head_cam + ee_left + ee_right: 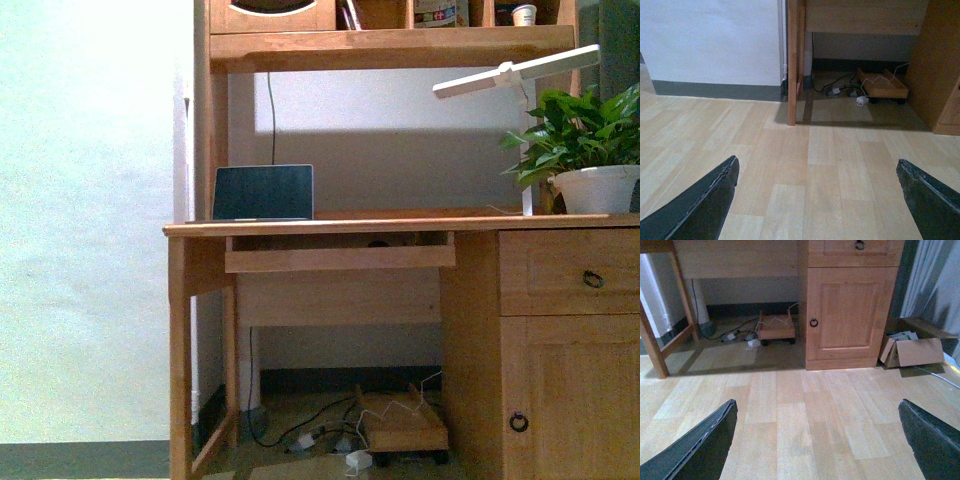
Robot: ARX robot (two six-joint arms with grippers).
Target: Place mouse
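The mouse is not in view in any frame. A wooden desk stands ahead in the front view, with an open laptop on its left part and a pull-out tray under the top. Neither arm shows in the front view. My left gripper is open and empty, low over the wooden floor, facing the desk's left leg. My right gripper is open and empty over the floor, facing the desk's cupboard door.
A potted plant and a white desk lamp stand on the desk's right part. Cables and a low wooden trolley lie under the desk. A cardboard box lies on the floor right of the cupboard.
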